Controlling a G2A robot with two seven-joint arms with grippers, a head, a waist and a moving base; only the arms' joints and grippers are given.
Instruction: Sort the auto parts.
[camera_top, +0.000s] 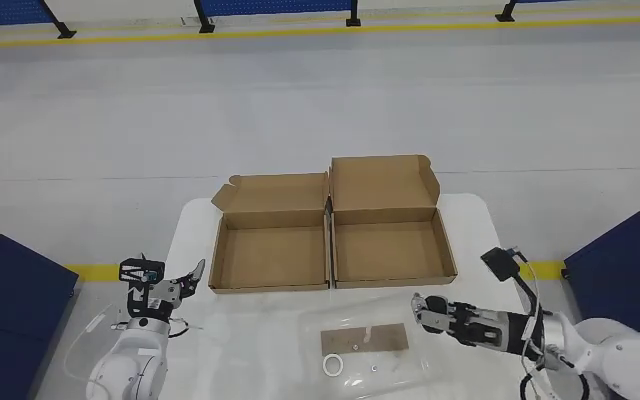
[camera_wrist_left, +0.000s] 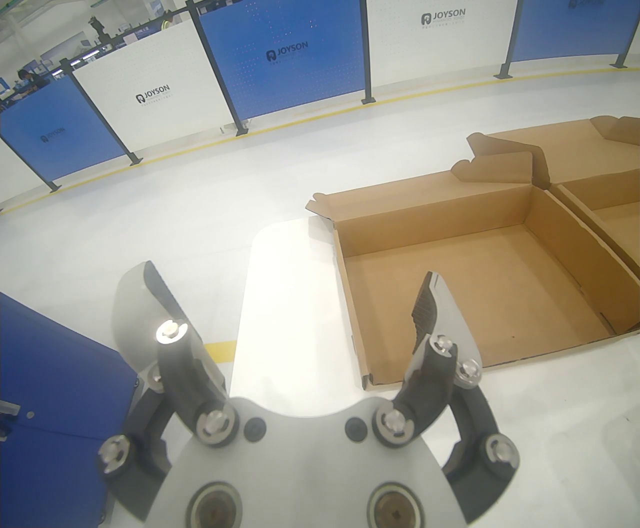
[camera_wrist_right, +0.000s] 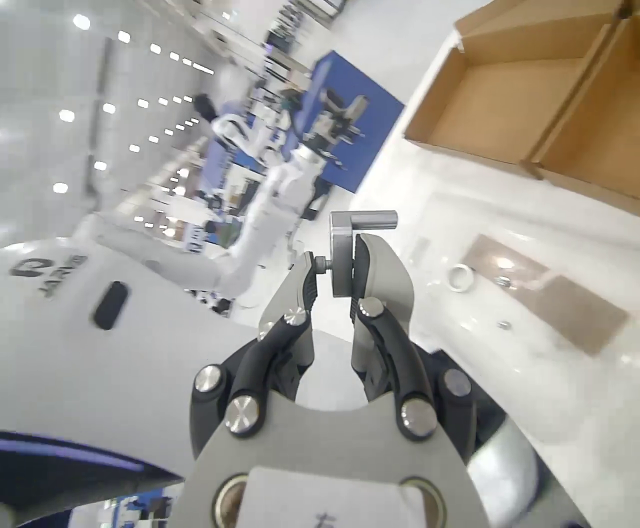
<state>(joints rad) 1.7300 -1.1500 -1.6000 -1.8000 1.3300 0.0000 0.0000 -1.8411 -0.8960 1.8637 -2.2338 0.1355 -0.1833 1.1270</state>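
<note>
Right gripper (camera_wrist_right: 334, 272) is pinching a grey metal part (camera_wrist_right: 344, 250), the part's plate lying along the fingers and its pin jutting sideways. The right-hand cardboard box (camera_top: 392, 250) is lying just beyond this gripper, nearer than the left box (camera_top: 270, 256). Left gripper (camera_wrist_left: 290, 285) is hanging spread and empty beside that left box. Partition panels (camera_wrist_left: 280, 60) are carrying print, left unread here.
</note>
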